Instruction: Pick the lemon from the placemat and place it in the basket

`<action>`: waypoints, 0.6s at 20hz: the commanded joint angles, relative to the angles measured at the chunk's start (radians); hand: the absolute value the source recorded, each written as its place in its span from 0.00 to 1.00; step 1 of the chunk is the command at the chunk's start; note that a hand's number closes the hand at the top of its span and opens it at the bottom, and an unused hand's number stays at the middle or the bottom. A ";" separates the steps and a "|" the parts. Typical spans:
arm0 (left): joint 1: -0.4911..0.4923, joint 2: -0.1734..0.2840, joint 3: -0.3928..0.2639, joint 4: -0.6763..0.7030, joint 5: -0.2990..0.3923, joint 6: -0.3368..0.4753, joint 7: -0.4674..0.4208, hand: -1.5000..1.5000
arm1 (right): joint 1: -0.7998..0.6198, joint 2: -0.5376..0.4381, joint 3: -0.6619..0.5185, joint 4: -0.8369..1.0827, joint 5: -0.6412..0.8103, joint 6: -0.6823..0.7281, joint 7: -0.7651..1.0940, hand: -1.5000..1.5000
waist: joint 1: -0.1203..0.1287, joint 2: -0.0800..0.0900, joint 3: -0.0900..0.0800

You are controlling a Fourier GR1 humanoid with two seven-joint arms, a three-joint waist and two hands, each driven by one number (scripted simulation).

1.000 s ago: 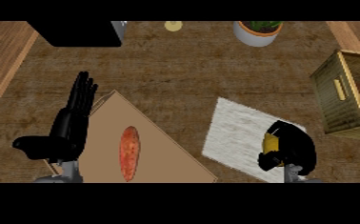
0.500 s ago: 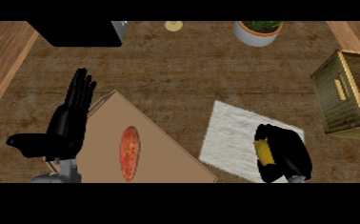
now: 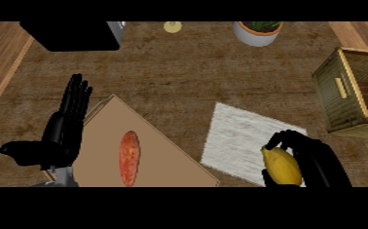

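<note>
The yellow lemon (image 3: 281, 165) sits in my right hand (image 3: 321, 161), whose fingers curl round it above the near right corner of the white placemat (image 3: 242, 139). The olive wooden basket (image 3: 346, 95) stands at the right edge, beyond and to the right of that hand. My left hand (image 3: 63, 128) rests open at the lower left, fingers straight and pointing up.
A tan cutting board (image 3: 155, 156) with a reddish sausage-shaped item (image 3: 129, 157) lies at the lower left. A potted plant (image 3: 257, 31), a small yellow object (image 3: 173, 27) and a black box (image 3: 72, 34) stand along the far edge.
My right hand has turned and lifted slightly, so the lemon now shows more fully in its curled fingers. The left hand has stayed in place.
</note>
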 commanded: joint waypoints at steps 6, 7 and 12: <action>-0.004 0.029 0.041 0.005 0.035 -0.032 0.001 0.50 | 0.187 -0.023 -0.123 -0.584 -0.258 0.116 0.109 1.00 | 0.002 0.002 0.000; 0.014 -0.031 -0.017 0.030 -0.017 0.010 -0.045 0.50 | 0.185 -0.039 -0.154 -0.624 -0.294 0.138 0.119 1.00 | -0.004 0.002 0.000; 0.017 -0.021 -0.026 -0.019 -0.025 0.012 -0.005 0.50 | 0.141 -0.044 -0.308 -0.626 -0.403 0.215 0.223 1.00 | -0.003 0.002 0.000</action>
